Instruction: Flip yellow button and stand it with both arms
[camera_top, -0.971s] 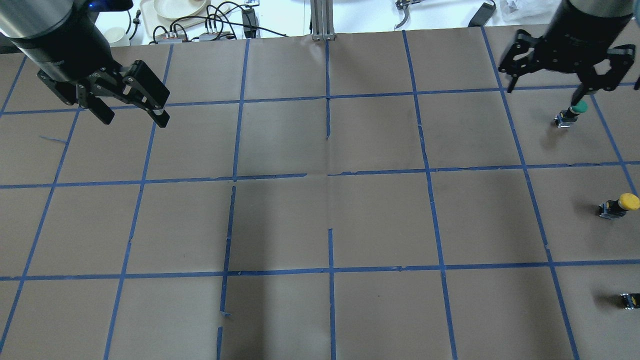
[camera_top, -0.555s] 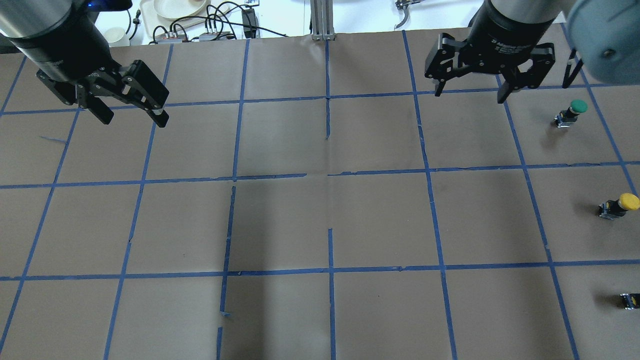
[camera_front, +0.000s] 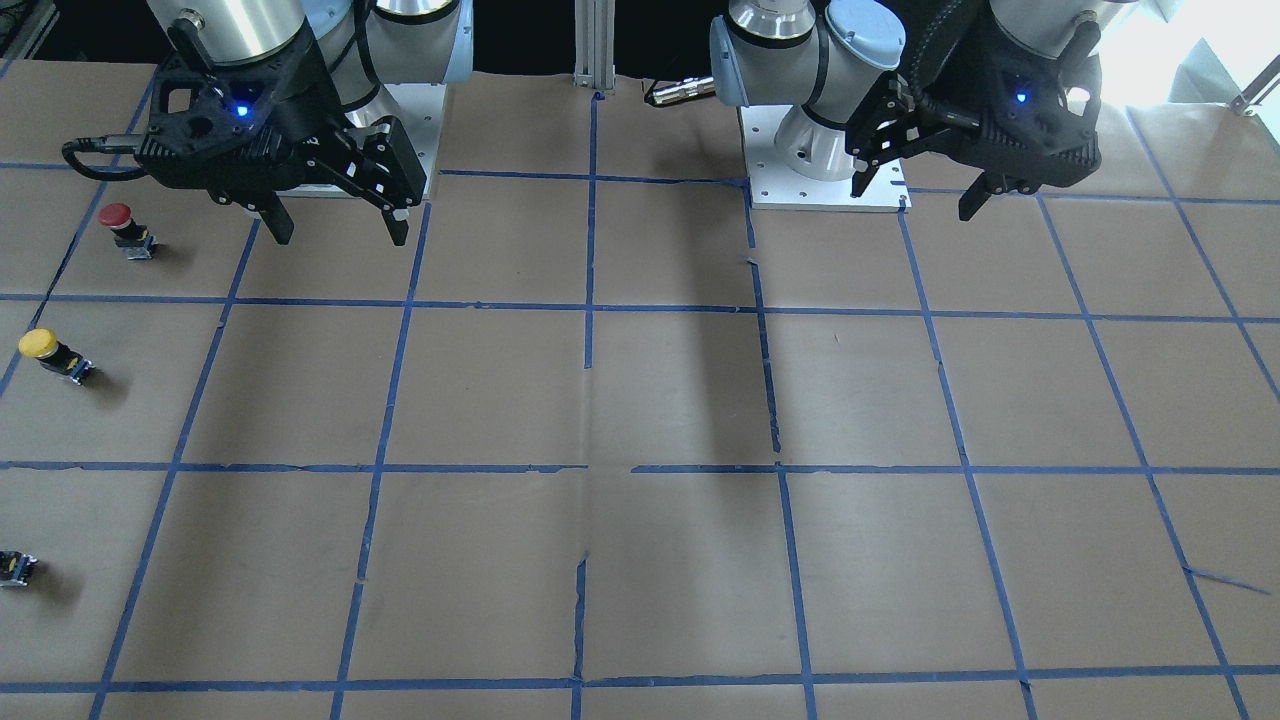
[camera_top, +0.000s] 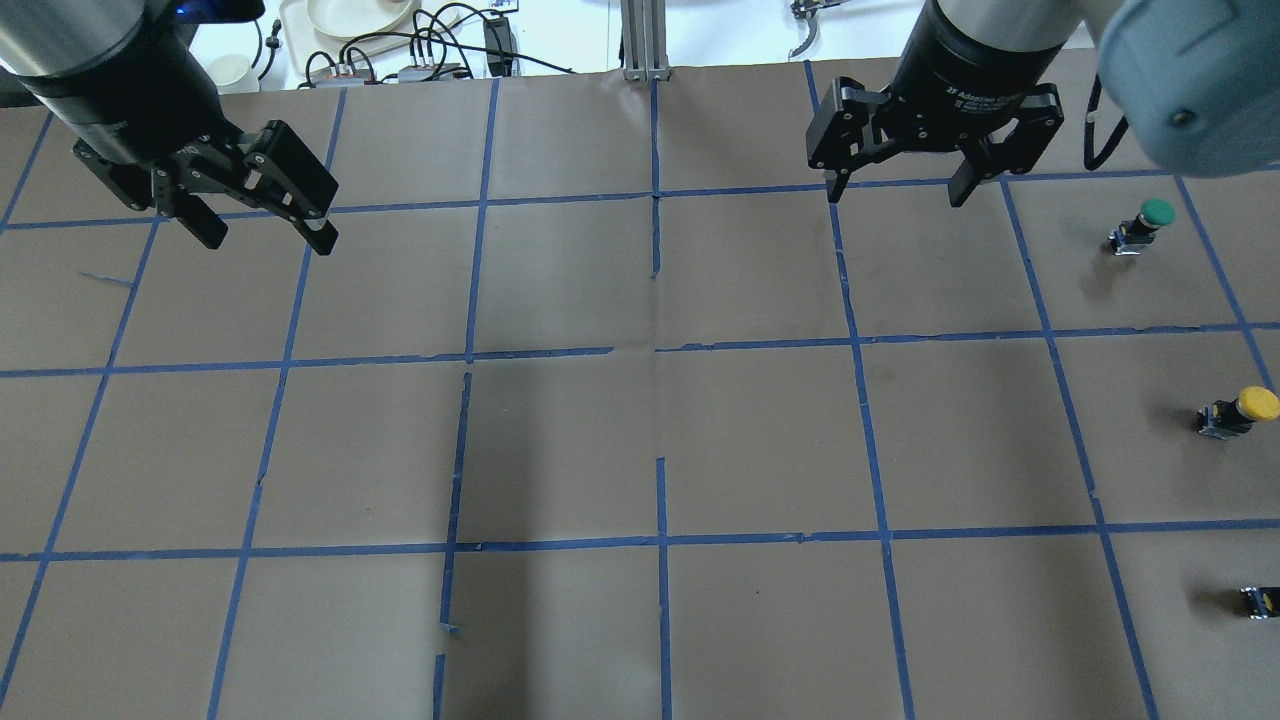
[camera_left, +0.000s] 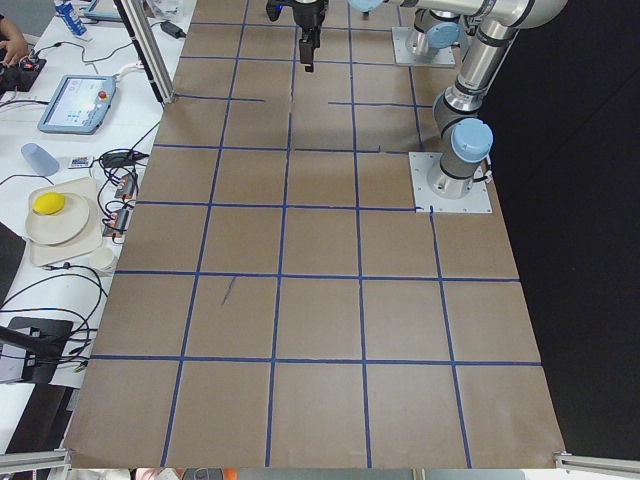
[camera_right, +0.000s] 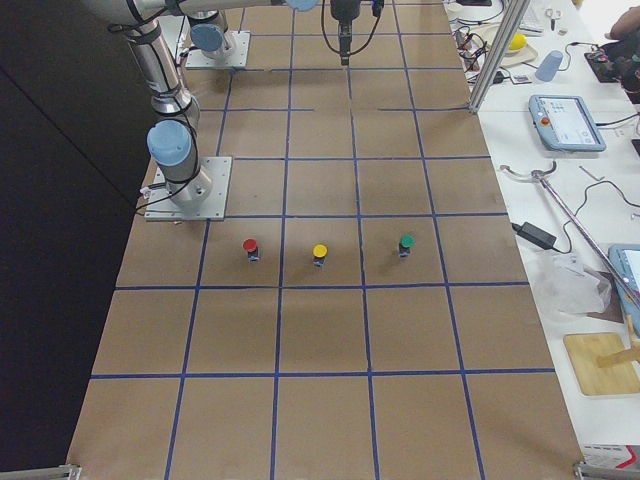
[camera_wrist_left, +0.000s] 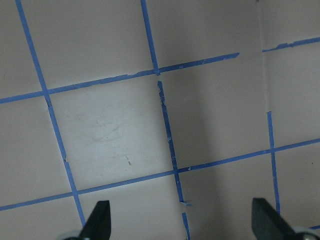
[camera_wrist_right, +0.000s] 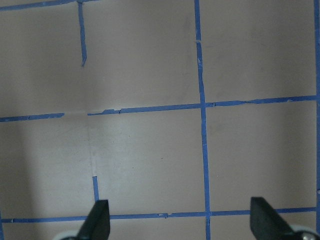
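Observation:
The yellow button (camera_top: 1240, 410) stands cap up near the table's right edge; it also shows in the front view (camera_front: 55, 355) and the right side view (camera_right: 319, 253). My right gripper (camera_top: 893, 197) is open and empty, hovering over the far middle-right of the table, well away from the button; it also shows in the front view (camera_front: 341, 237) and its wrist view (camera_wrist_right: 180, 220). My left gripper (camera_top: 268, 240) is open and empty, hovering over the far left; it also shows in the front view (camera_front: 913, 200) and its wrist view (camera_wrist_left: 180, 222). Both wrist views show only bare paper.
A green-capped button (camera_top: 1145, 222) stands beyond the yellow one and a red-capped button (camera_front: 125, 225) nearer the robot. Brown paper with a blue tape grid (camera_top: 660, 540) covers the table. Cables and dishes (camera_top: 350, 20) lie beyond the far edge.
My right gripper has moved left from above the green button to the far middle-right, still open. The left gripper and the buttons have not moved.

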